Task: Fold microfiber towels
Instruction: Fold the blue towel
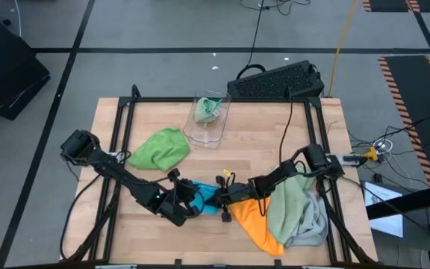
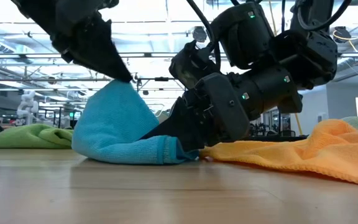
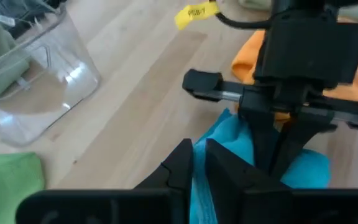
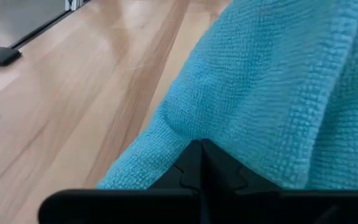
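blue towel (image 1: pixel 207 196): I read it as bright turquoise blue, plain
bright green towel (image 1: pixel 159 148): lime green, plain
orange towel (image 1: pixel 256 224): vivid orange
sage towel (image 1: pixel 286 205): muted green
grey towel (image 1: pixel 316 224): pale grey
worktop (image 1: pixel 252 142): light wood grain, black frame
bin (image 1: pixel 209 119): clear

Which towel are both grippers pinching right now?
The blue towel, between left gripper and right gripper; the others lie untouched.

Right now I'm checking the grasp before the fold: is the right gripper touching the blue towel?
Touching. The right wrist view shows the right gripper shut with the blue towel pressed against its fingertips; the low view shows it down at the towel's edge.
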Motion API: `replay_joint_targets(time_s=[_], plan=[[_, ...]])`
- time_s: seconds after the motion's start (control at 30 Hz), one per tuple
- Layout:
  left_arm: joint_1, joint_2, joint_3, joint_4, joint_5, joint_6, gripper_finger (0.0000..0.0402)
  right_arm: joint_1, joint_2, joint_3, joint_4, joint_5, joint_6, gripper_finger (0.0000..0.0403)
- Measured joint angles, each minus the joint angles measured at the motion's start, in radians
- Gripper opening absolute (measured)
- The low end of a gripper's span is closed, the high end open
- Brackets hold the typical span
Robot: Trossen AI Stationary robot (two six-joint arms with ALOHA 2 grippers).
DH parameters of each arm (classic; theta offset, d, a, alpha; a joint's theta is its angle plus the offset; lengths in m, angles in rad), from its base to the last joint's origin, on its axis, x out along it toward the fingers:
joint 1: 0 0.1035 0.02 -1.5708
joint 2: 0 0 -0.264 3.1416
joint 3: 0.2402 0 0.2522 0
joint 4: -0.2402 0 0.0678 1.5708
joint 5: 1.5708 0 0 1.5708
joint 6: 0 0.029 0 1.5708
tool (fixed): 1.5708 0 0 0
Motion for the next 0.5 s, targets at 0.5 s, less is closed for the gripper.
replay_joint_targets(time_s=[0.5], plan=[[-0.023, -0.033, 0.000, 0.077, 0.050, 0.234, 0.0152, -0.011, 0.000, -0.001, -0.021, -0.006, 0.010, 0.0000]])
